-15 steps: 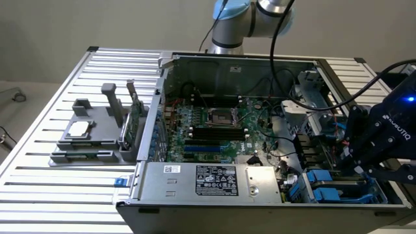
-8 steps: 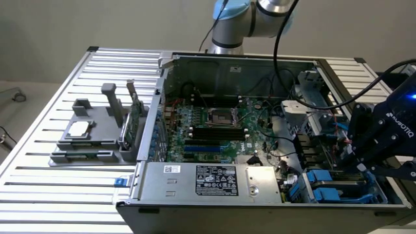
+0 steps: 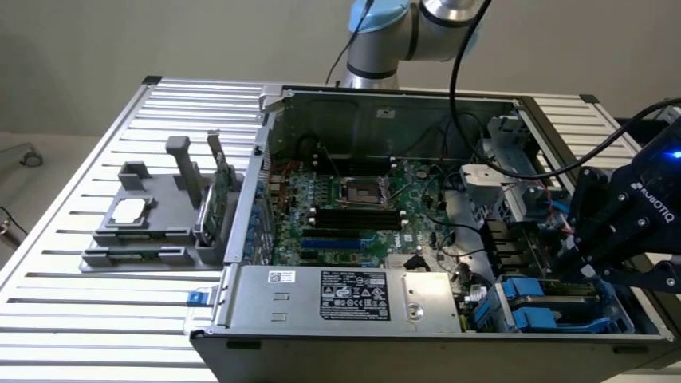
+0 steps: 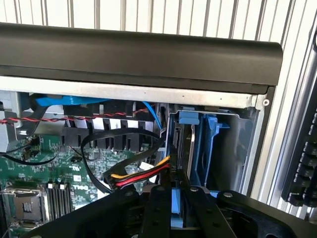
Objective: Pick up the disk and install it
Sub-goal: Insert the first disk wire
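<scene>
The disk (image 4: 182, 144) stands on edge in the drive bay at the corner of the open computer case (image 3: 319, 299), its blue carrier (image 4: 188, 118) showing at the end. My gripper (image 4: 177, 192) is over this bay, with its black fingers (image 4: 159, 198) close together on the black cable connector beside the disk. In the exterior view the gripper (image 3: 569, 267) hangs at the right of the case, reaching down beside the blue carrier (image 3: 532, 289) in the bay. Red, yellow and black cables (image 4: 141, 174) run right beside the disk.
A grey fixture (image 3: 149, 231) on the slatted table at the exterior view's left holds a green circuit card (image 3: 222, 199) and a small silver chip (image 3: 130, 211). The motherboard (image 3: 352, 207) and power supply (image 3: 346, 295) take up the case. A black keyboard-like object (image 4: 303, 168) lies beyond the case wall.
</scene>
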Controlling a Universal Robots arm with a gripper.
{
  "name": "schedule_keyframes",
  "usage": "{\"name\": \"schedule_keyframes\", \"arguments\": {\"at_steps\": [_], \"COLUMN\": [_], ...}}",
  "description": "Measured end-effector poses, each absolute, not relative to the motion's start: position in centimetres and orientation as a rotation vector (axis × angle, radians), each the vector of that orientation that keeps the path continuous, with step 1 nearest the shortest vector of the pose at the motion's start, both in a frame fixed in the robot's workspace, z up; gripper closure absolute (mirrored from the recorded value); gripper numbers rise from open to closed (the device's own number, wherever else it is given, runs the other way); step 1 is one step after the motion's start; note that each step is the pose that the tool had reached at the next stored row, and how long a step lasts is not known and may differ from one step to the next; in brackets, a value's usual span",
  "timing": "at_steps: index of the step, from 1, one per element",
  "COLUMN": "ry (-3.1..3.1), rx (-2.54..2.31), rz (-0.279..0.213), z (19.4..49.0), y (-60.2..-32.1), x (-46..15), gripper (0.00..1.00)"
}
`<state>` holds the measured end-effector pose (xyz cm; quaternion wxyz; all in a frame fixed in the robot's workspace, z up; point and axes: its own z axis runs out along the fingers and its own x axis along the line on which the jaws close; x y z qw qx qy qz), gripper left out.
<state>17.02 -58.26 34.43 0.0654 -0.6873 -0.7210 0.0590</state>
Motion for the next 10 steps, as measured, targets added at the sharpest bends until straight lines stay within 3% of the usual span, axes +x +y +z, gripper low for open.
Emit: {"name": "schedule_keyframes", "arguments": {"at_steps": [10], "ry": [-2.131], "rx": [-2.096], "rz": [0.193], "z": [34.14], "y": [-57.93], "x": [17.88], "gripper": [0.83]}}
